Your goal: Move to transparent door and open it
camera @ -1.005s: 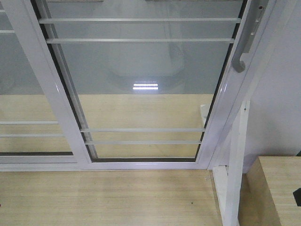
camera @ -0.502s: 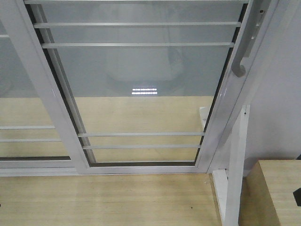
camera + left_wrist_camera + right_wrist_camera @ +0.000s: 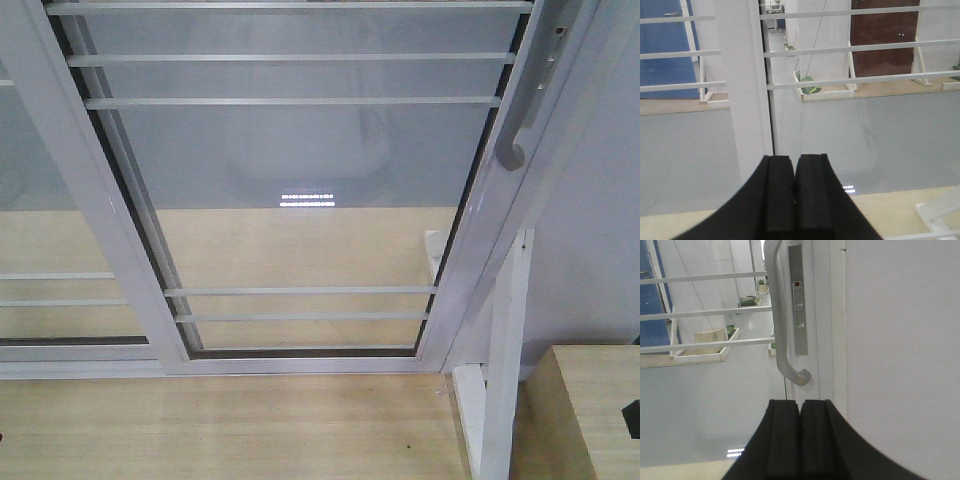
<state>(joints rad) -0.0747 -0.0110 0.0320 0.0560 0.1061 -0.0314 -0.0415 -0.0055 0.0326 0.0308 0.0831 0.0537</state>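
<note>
The transparent door (image 3: 300,160) fills the middle of the front view: a glass panel in a white frame with thin white horizontal bars. Its curved grey handle (image 3: 522,120) runs along the right stile. In the right wrist view the handle (image 3: 776,325) hangs just above and slightly left of my right gripper (image 3: 800,407), which is shut on nothing. A grey lock plate (image 3: 799,300) sits beside the handle. My left gripper (image 3: 795,162) is shut and empty, facing a white upright frame member (image 3: 745,100). A dark tip of my right gripper shows at the right edge of the front view.
A second white-framed glass panel (image 3: 50,240) without a handle stands to the left. A white wall (image 3: 600,220) adjoins the door on the right, with a white post (image 3: 500,370) and a light wooden block (image 3: 590,410) at its foot. Wooden flooring (image 3: 220,430) lies in front.
In the front view the door, its bars and its bottom rail have shifted slightly lower in the frame, and one more bar shows at the top.
</note>
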